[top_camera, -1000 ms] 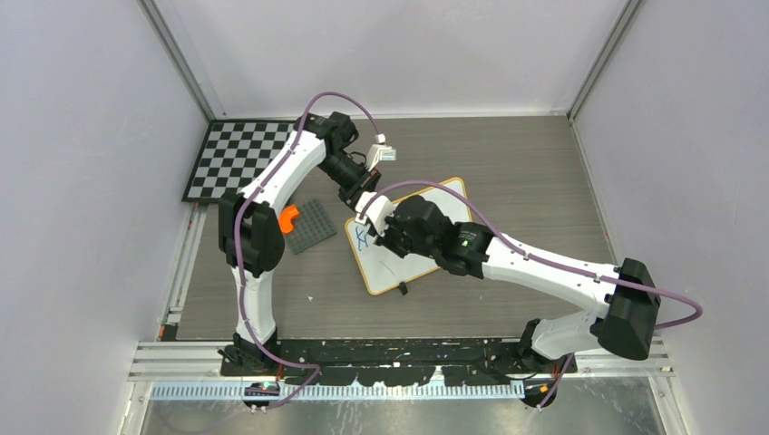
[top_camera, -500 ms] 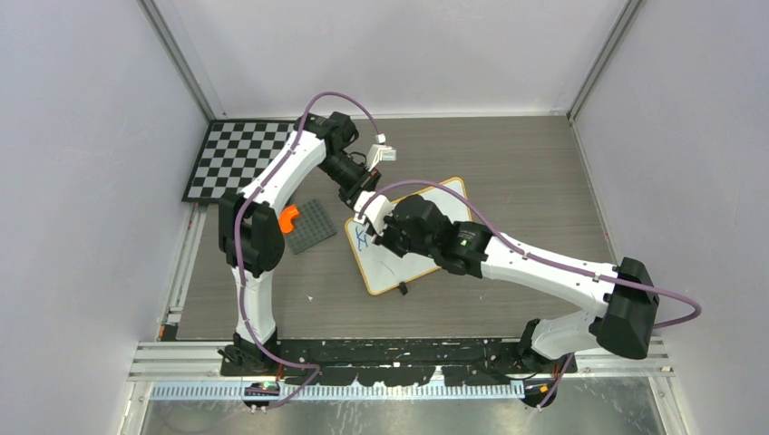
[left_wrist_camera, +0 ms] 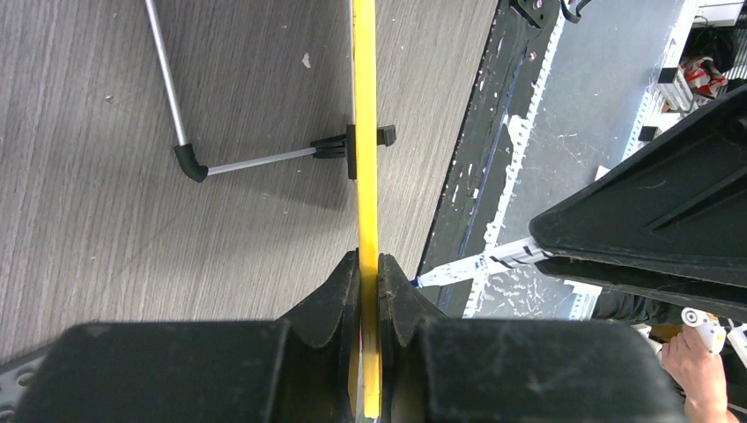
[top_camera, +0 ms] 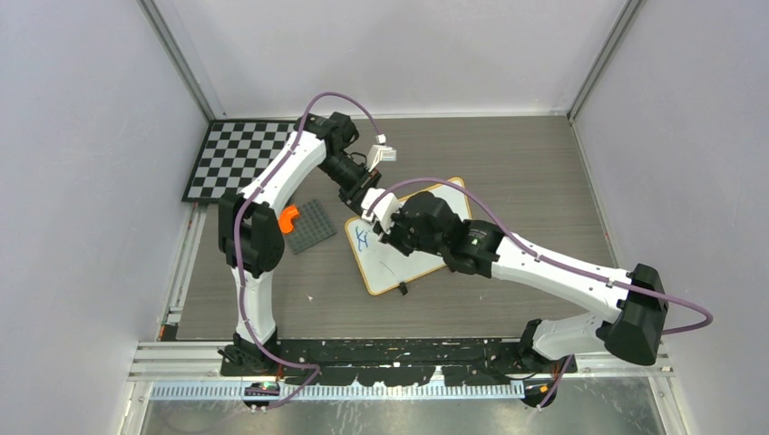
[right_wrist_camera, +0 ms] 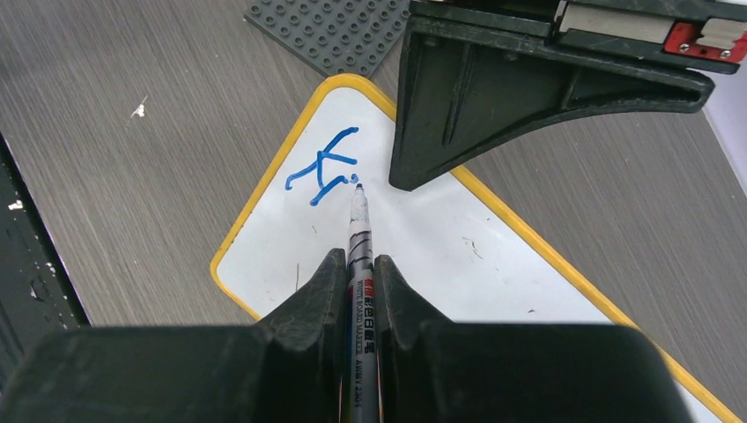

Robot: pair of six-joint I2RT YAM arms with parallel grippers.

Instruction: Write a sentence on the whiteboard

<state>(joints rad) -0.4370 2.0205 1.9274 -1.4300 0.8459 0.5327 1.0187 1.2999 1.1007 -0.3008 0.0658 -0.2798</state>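
Note:
The whiteboard (top_camera: 392,264) lies tilted on the table, its yellow-orange frame (right_wrist_camera: 250,205) around a white face. My left gripper (top_camera: 367,201) is shut on the board's far edge, and the left wrist view shows that edge (left_wrist_camera: 366,176) clamped between both jaws (left_wrist_camera: 368,270). My right gripper (top_camera: 387,234) is shut on a whiteboard marker (right_wrist_camera: 359,238) whose tip rests at the board's face. Of the sentence, only a blue K-shaped letter (right_wrist_camera: 321,167) and a blue i with its dot at the marker tip show; the letters also show from above (top_camera: 362,238).
A grey studded plate (top_camera: 311,225) with an orange piece (top_camera: 288,217) lies left of the board. The checkerboard (top_camera: 238,159) is at the back left. The board's black foot (top_camera: 402,289) sticks out at its near edge, and a metal stand leg (left_wrist_camera: 176,97) lies under it.
The right arm has shifted slightly to the right, carrying the marker just past the K. The left arm and the board have not moved.

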